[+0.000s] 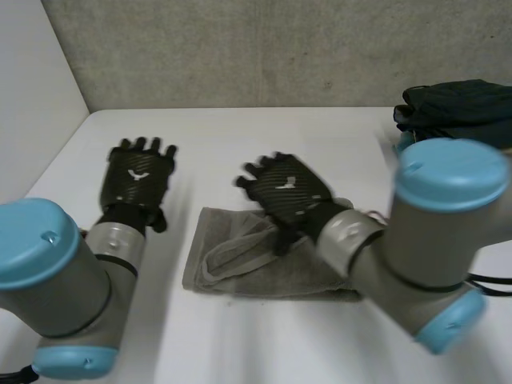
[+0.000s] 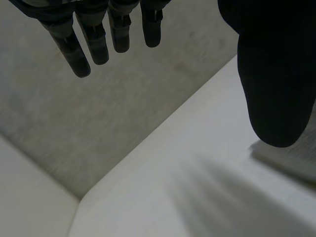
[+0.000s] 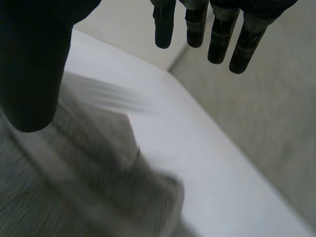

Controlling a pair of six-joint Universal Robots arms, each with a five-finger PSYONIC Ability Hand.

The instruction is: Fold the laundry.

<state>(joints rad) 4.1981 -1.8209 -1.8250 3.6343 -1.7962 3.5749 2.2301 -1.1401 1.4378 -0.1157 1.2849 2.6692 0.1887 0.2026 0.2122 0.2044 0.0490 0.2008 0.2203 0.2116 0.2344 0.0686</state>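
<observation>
A grey towel [image 1: 256, 264] lies folded and a little rumpled on the white table [image 1: 320, 152], near the front middle. My right hand [image 1: 286, 189] hovers over the towel's far edge with straight fingers and holds nothing. Under its palm in the right wrist view lies the towel [image 3: 89, 168], with the fingers [image 3: 197, 24] spread above bare table. My left hand [image 1: 138, 176] is open too, flat above the table to the left of the towel, well apart from it. Its fingers [image 2: 98, 39] hang straight over empty table.
A dark pile of clothes [image 1: 456, 108] sits at the table's far right edge. A grey wall [image 1: 280, 48] stands behind the table and a white panel [image 1: 32, 96] bounds its left side.
</observation>
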